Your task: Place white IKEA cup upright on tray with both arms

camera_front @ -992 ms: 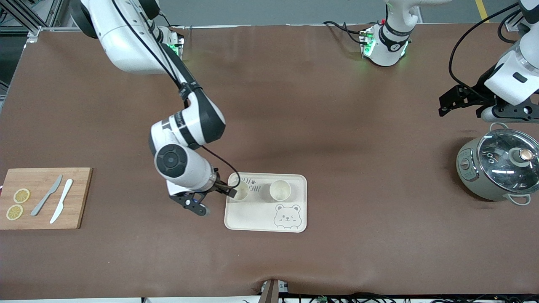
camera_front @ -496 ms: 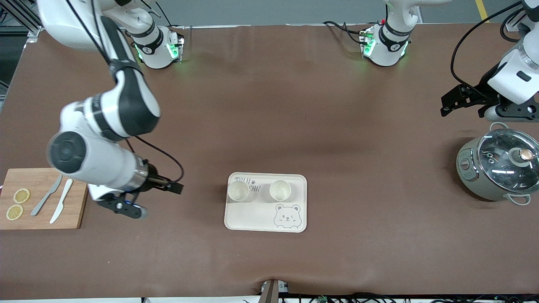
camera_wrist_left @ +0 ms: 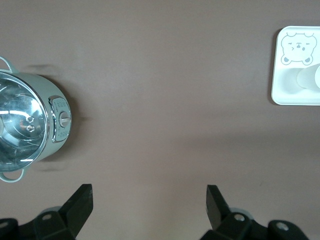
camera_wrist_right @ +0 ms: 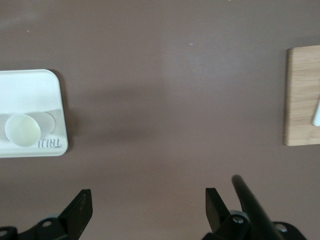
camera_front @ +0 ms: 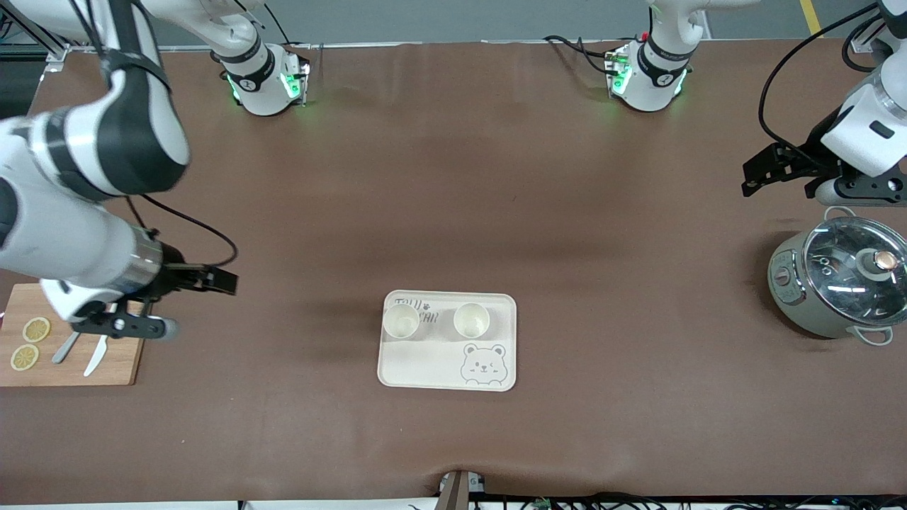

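Observation:
The cream bear tray [camera_front: 418, 368] lies on the brown table, nearer the front camera than the table's middle. Two white cups stand upright on it side by side, one [camera_front: 401, 320] toward the right arm's end, the other [camera_front: 471, 320] toward the left arm's end. My right gripper [camera_front: 225, 282] is open and empty over bare table between the cutting board and the tray. Its wrist view shows its open gripper [camera_wrist_right: 148, 202], the tray [camera_wrist_right: 25, 85] and one cup [camera_wrist_right: 22, 130]. My left gripper [camera_front: 748, 178] is open and empty, up beside the pot; its wrist view [camera_wrist_left: 150, 200] shows the tray [camera_wrist_left: 295, 92].
A wooden cutting board [camera_front: 120, 361] with lemon slices [camera_front: 35, 329] and two knives [camera_front: 96, 358] lies at the right arm's end, partly under the right arm. A grey-green pot with a glass lid [camera_front: 840, 283] stands at the left arm's end.
My right gripper has left the cup on the tray and swung away toward the cutting board, rising. That cup stays upright on the tray. The left arm has hardly moved.

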Robot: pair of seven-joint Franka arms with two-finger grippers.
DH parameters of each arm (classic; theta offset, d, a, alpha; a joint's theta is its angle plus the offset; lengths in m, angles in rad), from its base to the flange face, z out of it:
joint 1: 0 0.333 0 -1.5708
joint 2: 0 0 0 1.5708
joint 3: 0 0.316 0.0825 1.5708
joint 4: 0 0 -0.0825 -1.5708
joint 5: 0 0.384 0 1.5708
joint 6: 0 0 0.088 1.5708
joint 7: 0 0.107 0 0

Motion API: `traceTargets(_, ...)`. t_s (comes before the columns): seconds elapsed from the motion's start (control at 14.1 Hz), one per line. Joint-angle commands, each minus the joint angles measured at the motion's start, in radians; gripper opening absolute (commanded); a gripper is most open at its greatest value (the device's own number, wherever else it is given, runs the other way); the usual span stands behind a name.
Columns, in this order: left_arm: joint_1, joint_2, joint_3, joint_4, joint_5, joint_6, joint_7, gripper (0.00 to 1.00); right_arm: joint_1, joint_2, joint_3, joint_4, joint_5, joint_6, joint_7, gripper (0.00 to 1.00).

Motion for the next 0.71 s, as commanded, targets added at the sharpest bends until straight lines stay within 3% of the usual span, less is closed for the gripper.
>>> traceTargets(0.0, -0.003, 0.002, 0.006, 0.008, -0.001, -0.002, 0.012, 1.0, -0.072, -0.129, 0.018, -0.107, -0.009, -0.029, -0.119, 1.0)
traceTargets(0.21, -0.003, 0.002, 0.006, 0.008, -0.001, -0.003, 0.012, 1.0, -0.09, -0.232, 0.018, -0.172, -0.009, -0.032, -0.135, 1.0)
traceTargets(0.42, -0.003, 0.002, 0.006, 0.006, -0.001, -0.005, 0.003, 1.0, -0.095, -0.304, 0.016, -0.17, -0.013, -0.094, -0.146, 1.0)
traceTargets(0.64, -0.003, 0.003, 0.006, 0.005, -0.001, -0.005, 0.002, 1.0, -0.126, -0.352, 0.016, -0.167, -0.021, -0.154, -0.279, 1.0)
